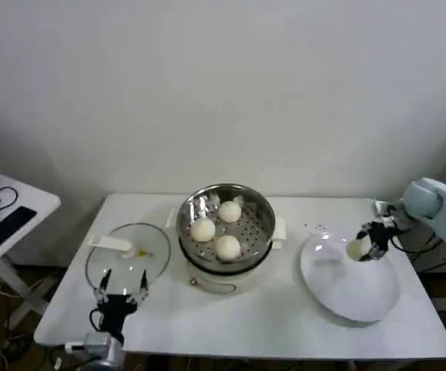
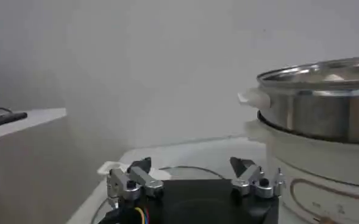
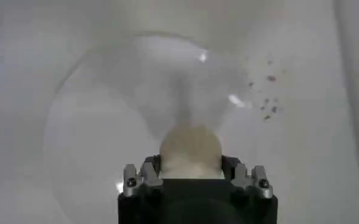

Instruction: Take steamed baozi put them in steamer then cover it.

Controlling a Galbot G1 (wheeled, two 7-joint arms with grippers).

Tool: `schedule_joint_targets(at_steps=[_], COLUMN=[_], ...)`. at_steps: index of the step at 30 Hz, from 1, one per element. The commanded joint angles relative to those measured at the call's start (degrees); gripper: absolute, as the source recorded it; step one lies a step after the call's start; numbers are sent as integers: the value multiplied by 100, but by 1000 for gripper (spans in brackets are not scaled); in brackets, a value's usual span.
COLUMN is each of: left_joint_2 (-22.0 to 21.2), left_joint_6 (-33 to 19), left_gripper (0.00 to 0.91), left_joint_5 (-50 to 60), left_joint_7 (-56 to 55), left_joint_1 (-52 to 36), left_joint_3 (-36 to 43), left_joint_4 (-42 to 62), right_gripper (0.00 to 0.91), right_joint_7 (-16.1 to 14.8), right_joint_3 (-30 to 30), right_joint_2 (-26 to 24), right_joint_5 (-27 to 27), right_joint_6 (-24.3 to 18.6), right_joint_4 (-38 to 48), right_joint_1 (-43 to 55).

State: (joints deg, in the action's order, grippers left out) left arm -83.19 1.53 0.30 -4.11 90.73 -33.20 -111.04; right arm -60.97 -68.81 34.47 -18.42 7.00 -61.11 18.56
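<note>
Nearest, at the table's [image 1: 284, 325] front-left edge, the left gripper [image 1: 120, 291] hovers parked with its fingers spread wide, holding nothing. Just beyond it the cover [image 1: 126, 255] lies flat on the table, its white handle toward the far left, well clear of the steamer [image 1: 225, 224].

On the right, the white plate [image 1: 350, 278] sits near the front-right of the table. Above its far part the right gripper [image 1: 365, 246] is clenched on the last baozi [image 1: 357, 248] — the right wrist view shows that bun [image 3: 190, 149] gripped between the fingers with the plate [image 3: 94, 140] below it; the plate otherwise carries nothing. Whether the bun is already off the plate or just resting on it I cannot tell.

Mid-table, the steamer stands on its white pot base, and three buns [image 1: 229, 211] lie on the perforated bottom: one near, one left, one far. The free spot is on the basket's right side.

So the step in hand is carrying the fourth bun across. The next move calls for lifting it high enough to clear the steel rim, travelling left over the basket, and lowering into the open right-hand gap without pressing on the buns already there — then letting go. After that the covering remains, likely the left gripper's job since the cover lies right beside it.
</note>
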Motion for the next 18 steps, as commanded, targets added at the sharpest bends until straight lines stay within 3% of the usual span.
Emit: schedule_joint_targets(at_steps=[1, 11, 18], left_joint_2=[-34, -5, 1], left_joint_6=[-36, -88, -84], left_gripper=[907, 907, 907], left_joint_5=[-92, -282, -263], left_joint_7=[4, 10, 54], left_joint_1=[-24, -39, -64], left_joint_3=[45, 55, 52], left_joint_4=[-18, -109, -107], right_gripper=[705, 705, 705], right_joint_7=[79, 279, 440], right_joint_3=[-2678, -2881, -2854], right_joint_2=[1173, 2684, 3465], right_joint_5=[-2658, -3616, -3814], right_joint_6=[512, 717, 760], right_joint_4=[-159, 135, 259], right_joint_1=[2951, 3128, 2851])
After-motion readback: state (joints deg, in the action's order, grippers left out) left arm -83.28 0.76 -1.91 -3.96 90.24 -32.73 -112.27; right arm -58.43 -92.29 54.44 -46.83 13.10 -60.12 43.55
